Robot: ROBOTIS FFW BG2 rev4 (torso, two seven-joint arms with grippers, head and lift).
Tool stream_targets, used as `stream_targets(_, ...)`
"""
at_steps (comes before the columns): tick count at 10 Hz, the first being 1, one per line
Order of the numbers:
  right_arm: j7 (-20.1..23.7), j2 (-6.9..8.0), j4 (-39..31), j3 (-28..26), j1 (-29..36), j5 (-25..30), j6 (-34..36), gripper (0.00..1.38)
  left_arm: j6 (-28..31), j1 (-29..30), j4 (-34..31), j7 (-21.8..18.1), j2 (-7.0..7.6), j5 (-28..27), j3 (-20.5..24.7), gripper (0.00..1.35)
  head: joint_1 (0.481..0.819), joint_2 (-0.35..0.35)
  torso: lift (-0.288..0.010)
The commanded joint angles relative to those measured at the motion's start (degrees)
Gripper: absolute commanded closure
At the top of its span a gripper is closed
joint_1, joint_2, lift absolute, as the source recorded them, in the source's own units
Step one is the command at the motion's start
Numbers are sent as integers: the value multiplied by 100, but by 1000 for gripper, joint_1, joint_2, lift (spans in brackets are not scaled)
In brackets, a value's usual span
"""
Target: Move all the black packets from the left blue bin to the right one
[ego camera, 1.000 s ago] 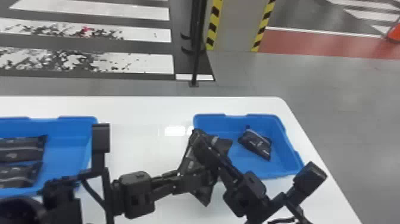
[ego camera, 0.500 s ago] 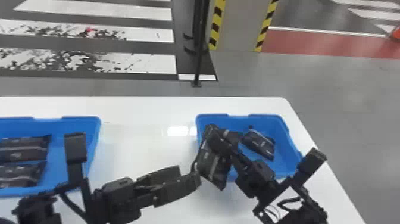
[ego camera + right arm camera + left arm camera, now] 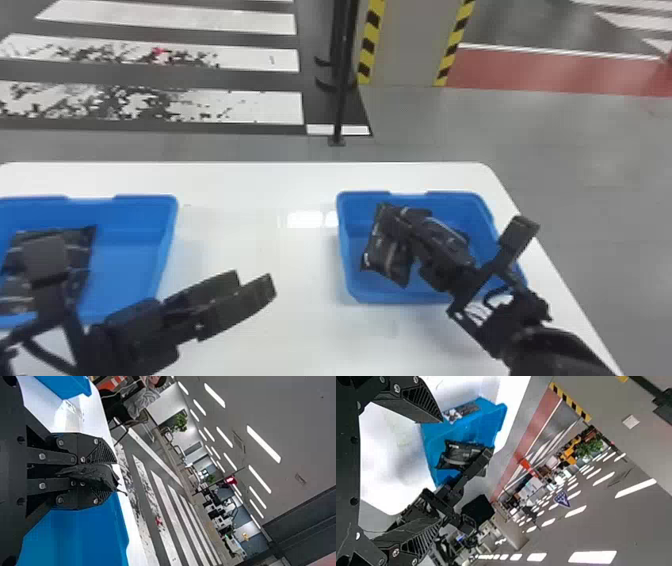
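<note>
Right gripper (image 3: 111, 476) clamps black packet (image 3: 386, 256) over right bin (image 3: 351, 265); best lower well inside, then part fingers gently. Left gripper (image 3: 254, 281): fingers apart.

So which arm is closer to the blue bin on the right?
The right. The right gripper holds a black packet over the right blue bin; the left gripper is open above the white table, left of that bin.
</note>
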Motion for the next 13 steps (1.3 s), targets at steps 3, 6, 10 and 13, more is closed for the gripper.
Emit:
stream_targets(3, -117, 1, 301, -258, -201, 384, -65, 440, 13, 184, -233, 0, -89, -360, 870, 170, 695, -108, -154)
stream_targets(6, -328, 318, -754, -704, 783, 1241, -614, 116, 308, -69, -247, 9, -10, -1274, 1533, 163, 695, -54, -154)
stream_targets(10, -776, 863, -2849, -704, 2935, 2018, -965, 121, 927, -294, -247, 35, 201, -2646, 2298, 163, 695, 96, -154)
stream_targets(13, -899, 951, -3735, -418, 3849, 1938, -1064, 122, 1447, -828, 49, 79, 368, -3617, 2595, 163, 695, 254, -154)
